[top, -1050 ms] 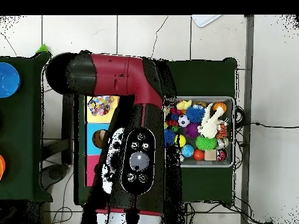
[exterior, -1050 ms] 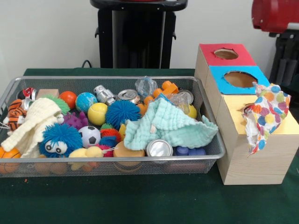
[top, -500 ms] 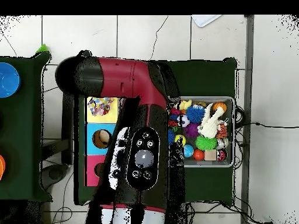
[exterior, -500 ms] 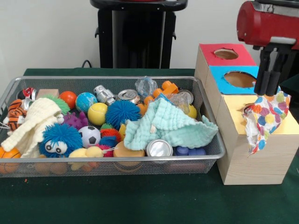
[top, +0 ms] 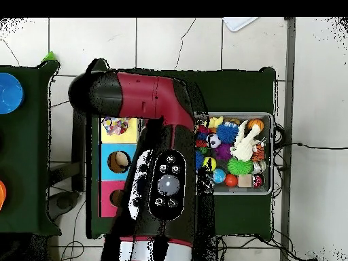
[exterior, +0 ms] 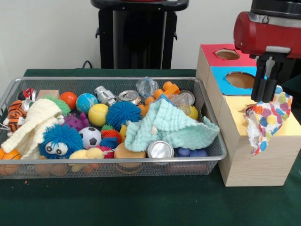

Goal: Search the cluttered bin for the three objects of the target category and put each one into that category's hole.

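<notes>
My gripper (exterior: 262,94) hangs above the wooden box (exterior: 249,160), over the border between the blue panel (exterior: 228,87) and the yellow panel (exterior: 287,126). The two dark fingers (exterior: 258,90) stand close together, with only a thin gap between them, and I see nothing held between them; whether they are fully closed I cannot tell. Their tips are just above the polka-dot cloth (exterior: 268,120), very near its upper edge, but I cannot say if they touch it.

The polka-dot cloth lies on the yellow panel. One part of it sits at the yellow hole (exterior: 249,109) and only a small tip hangs down over the front side of the box. The red panel (exterior: 214,59) with its hole is at the far end of the box, and the blue hole (exterior: 242,79) is open and uncovered.

The wire bin (exterior: 216,150) stands just beside the box, on the green table cover (exterior: 141,202). In the bin a mint green cloth (exterior: 167,126) lies on top of the other things, near the side of the box, and a cream knitted cloth (exterior: 30,125) lies at the opposite end. Around them there are many balls, some cans and a blue fuzzy toy with eyes (exterior: 59,140).

In the overhead view my arm (top: 146,112) covers part of the box and the near edge of the bin.
</notes>
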Robot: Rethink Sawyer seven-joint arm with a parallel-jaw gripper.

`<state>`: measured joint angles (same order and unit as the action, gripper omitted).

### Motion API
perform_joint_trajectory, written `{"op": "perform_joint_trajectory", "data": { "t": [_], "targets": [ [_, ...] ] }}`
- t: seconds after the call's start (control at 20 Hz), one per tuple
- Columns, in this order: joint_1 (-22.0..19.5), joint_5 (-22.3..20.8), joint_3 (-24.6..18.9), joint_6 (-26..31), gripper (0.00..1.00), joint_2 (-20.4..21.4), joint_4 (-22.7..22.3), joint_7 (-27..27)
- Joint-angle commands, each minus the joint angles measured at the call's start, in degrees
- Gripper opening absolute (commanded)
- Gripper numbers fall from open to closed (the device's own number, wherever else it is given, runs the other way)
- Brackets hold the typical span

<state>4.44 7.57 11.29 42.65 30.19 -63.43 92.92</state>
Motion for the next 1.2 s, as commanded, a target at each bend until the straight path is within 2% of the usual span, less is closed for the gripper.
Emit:
{"op": "perform_joint_trajectory", "data": {
  "t": [0.05, 0.4, 1.2],
  "targets": [
    [-2.3, 2.8, -6.4, -0.5, 0.0, -1.9, -9.3, 9.8],
    [-2.6, 4.5, -7.1, 0.1, 0.0, -2.1, -10.2, 10.2],
    [-1.9, 5.6, -6.8, 1.2, 0.0, -3.4, -10.0, 11.9]
  ]
}}
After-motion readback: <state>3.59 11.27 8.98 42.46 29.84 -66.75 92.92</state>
